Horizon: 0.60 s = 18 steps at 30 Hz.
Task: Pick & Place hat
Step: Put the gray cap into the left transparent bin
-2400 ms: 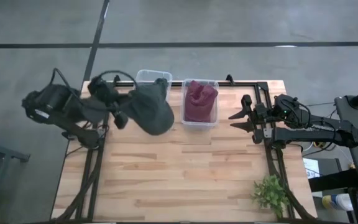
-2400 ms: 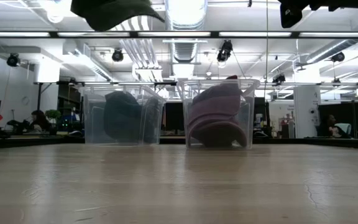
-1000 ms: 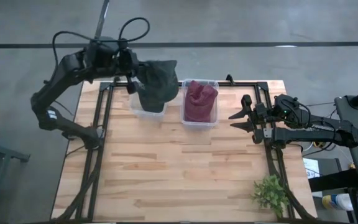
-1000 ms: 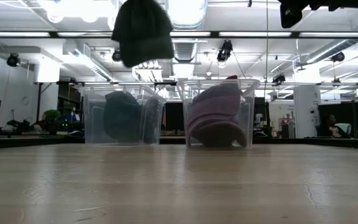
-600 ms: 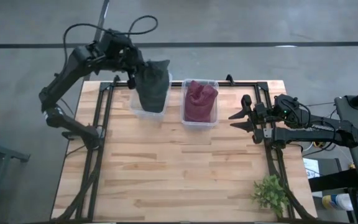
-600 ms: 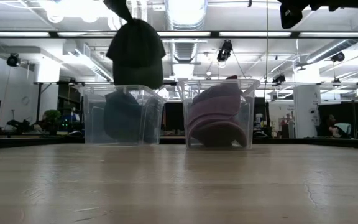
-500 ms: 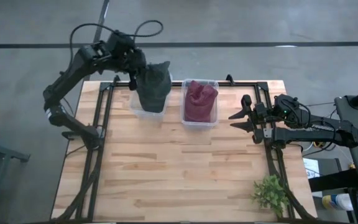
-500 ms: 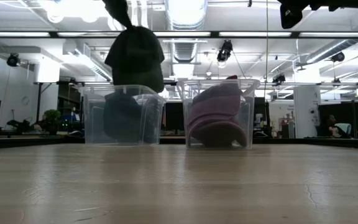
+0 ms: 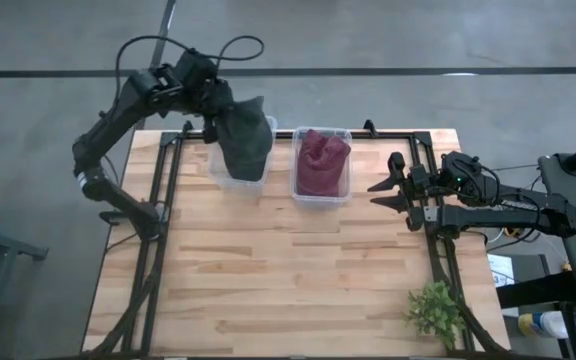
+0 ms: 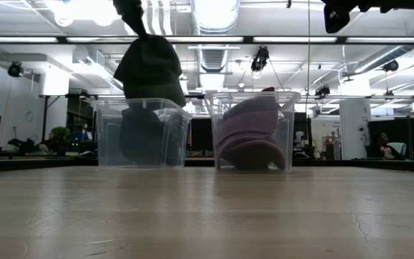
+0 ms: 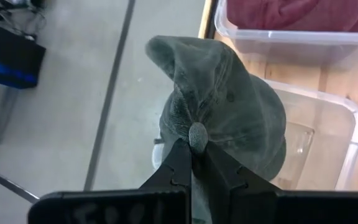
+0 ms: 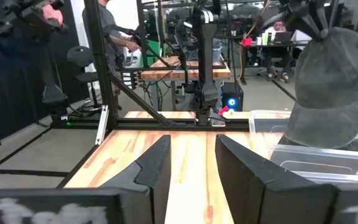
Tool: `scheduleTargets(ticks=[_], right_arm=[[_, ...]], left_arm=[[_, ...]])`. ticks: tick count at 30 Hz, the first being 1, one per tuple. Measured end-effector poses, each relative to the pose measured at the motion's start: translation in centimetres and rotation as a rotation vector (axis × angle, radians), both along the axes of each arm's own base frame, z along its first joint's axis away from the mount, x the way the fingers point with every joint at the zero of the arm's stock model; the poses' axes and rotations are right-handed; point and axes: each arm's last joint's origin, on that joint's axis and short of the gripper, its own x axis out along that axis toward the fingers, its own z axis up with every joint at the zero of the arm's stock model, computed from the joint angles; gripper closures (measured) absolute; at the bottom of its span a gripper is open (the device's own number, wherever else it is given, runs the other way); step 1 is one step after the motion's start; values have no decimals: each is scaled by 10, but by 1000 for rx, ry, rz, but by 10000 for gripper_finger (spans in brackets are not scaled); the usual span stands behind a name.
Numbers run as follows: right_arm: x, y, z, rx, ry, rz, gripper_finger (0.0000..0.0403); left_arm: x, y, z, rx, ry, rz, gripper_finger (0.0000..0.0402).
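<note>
My left gripper (image 11: 192,144) is clenched on the dark green hat (image 9: 243,138), pinching it at the crown button; the fingers (image 11: 176,163) meet tight on the fabric. The hat hangs from the grip above the left clear bin (image 9: 224,176), which sits at the table's far edge, left of centre. In the low view the hat's (image 10: 150,70) lower edge reaches down to the bin's (image 10: 106,137) rim; I cannot tell if it touches the rim. Through the bin's wall a dark shape shows inside; whether it is another hat I cannot tell.

Just beside it stands the right clear bin (image 9: 321,197), holding a maroon hat (image 9: 320,161) heaped above its rim. The two bins are close but apart.

My right gripper (image 9: 381,194) waits near the table's (image 9: 288,280) right edge, towards the far corner, its fingers (image 12: 154,167) parted and grasping nothing. It points across the table towards the bins.

A small green plant (image 9: 434,310) stands at the near right corner.
</note>
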Motion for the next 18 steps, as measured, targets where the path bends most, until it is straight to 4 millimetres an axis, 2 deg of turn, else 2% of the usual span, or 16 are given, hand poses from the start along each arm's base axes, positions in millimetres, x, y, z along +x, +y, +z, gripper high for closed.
scheduleTargets(ticks=[9, 18], right_arm=[[0, 0, 0, -1, -3, 0, 283], [0, 0, 1, 3, -8, -1, 273]], left_arm=[[-22, -16, 18, 22, -43, -7, 386], [-18, -15, 14, -10, -52, -26, 386]])
